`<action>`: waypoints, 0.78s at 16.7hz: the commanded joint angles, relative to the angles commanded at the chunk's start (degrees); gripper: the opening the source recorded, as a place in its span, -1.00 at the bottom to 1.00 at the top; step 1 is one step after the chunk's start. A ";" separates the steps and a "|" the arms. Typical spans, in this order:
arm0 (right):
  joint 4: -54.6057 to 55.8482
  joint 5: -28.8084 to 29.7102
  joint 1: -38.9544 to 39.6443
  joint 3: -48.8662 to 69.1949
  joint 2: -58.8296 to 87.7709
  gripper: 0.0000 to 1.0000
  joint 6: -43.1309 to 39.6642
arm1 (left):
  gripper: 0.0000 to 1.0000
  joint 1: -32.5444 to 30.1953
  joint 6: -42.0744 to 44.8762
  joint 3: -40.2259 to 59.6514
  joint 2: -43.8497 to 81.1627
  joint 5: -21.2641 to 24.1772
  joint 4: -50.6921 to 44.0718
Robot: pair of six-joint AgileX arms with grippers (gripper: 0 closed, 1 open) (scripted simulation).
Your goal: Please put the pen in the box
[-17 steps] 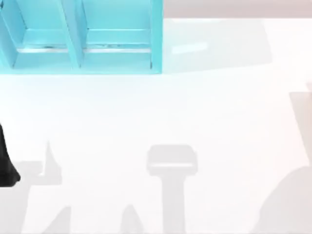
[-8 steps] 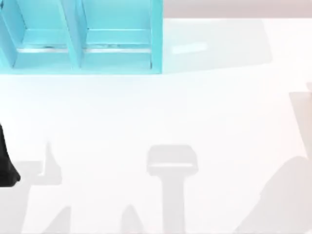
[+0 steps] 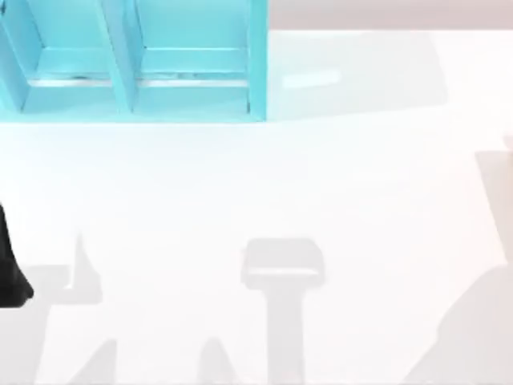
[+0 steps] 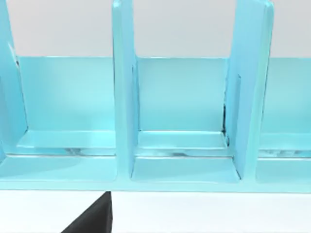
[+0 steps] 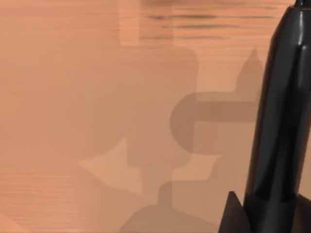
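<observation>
The box [image 3: 136,60] is a cyan open case with upright dividers at the table's far left. In the left wrist view it stands straight ahead, its compartments [image 4: 182,121] holding nothing. My left gripper [image 4: 92,221] shows as a black edge low in front of the box, and the left arm [image 3: 10,269] is at the table's left edge. In the right wrist view the pen [image 5: 279,121], a glossy black tapering barrel, stands close beside a black finger [image 5: 233,216] of my right gripper [image 5: 257,218], which looks shut on it above an orange-brown surface.
The white table [image 3: 321,176] carries only soft grey shadows in its middle and at its near right. Behind the box runs a pale wall strip [image 3: 385,14].
The large shadow at the table's near right corner swelled, then drew back slightly. The left arm and the box have stayed put.
</observation>
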 joint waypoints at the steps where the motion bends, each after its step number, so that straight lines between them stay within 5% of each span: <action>1: 0.00 0.00 0.00 0.00 0.00 -0.70 0.00 | 1.00 0.00 0.00 0.00 0.00 0.00 0.00; 12: 0.00 0.00 0.00 0.00 0.00 0.96 0.00 | 1.00 0.00 0.00 0.00 0.00 0.00 0.00; 13: 0.00 0.00 0.00 0.00 0.00 1.00 0.00 | 1.00 0.00 0.00 0.00 0.00 0.00 0.00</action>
